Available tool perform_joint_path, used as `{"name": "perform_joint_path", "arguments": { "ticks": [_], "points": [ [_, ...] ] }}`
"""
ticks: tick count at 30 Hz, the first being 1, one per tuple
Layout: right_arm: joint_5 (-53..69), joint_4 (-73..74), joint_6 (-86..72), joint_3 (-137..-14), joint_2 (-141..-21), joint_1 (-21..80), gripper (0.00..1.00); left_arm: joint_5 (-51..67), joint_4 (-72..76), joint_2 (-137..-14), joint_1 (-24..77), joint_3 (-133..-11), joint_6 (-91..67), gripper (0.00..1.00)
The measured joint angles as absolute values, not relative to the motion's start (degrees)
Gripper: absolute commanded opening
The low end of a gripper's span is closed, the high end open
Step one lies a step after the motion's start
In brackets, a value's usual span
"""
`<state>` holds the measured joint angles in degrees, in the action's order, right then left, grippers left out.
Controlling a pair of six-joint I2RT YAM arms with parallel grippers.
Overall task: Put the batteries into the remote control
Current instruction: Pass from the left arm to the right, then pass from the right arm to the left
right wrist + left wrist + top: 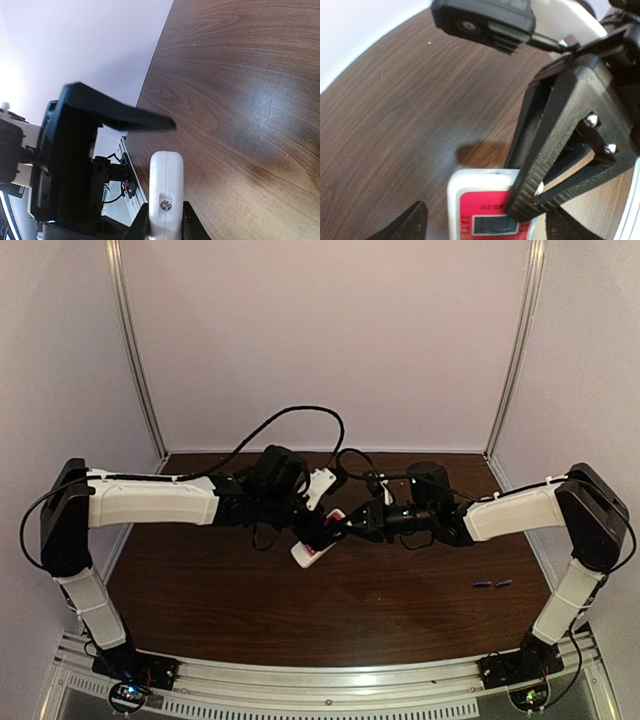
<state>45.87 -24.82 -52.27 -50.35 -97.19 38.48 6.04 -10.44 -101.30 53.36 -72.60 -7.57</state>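
Dark wood-grain table (300, 610) is stretching across the middle, picking up a soft sheen in the light. Pale walls (330, 340) are closing it in on three sides. A silver post (135, 350) is rising at back left, another post (515, 350) at back right, and a metal rail (330, 687) is running along the near edge.

The left arm (150, 500) and right arm (510, 512) wear white shells between black joints, with looping black cables (300, 412). The right gripper (522, 207) is ribbed black plastic with silver screws (591, 119).
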Motion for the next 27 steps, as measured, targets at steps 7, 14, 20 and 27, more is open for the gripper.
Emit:
{"name": "perform_joint_path", "arguments": {
  "ticks": [7,14,20,27],
  "points": [
    [46.13,-25.1,-52.99,-47.81,-95.46,35.48,0.0,1.65,-7.55,-91.85,53.25,-68.36,-6.44,0.98],
    [45.43,-25.41,-56.82,-46.46,-93.43,33.26,0.0,-12.86,-6.0,-89.08,59.7,-63.94,2.76,0.97],
    [45.36,-27.27,-61.71,-46.0,-91.57,33.08,0.0,-26.09,-5.98,-91.07,68.71,-61.8,10.96,0.89],
    [45.84,-33.76,-70.02,-42.13,-91.0,33.01,0.0,-38.74,-2.66,-95.2,72.03,-61.8,18.9,0.77]
  ]
}}
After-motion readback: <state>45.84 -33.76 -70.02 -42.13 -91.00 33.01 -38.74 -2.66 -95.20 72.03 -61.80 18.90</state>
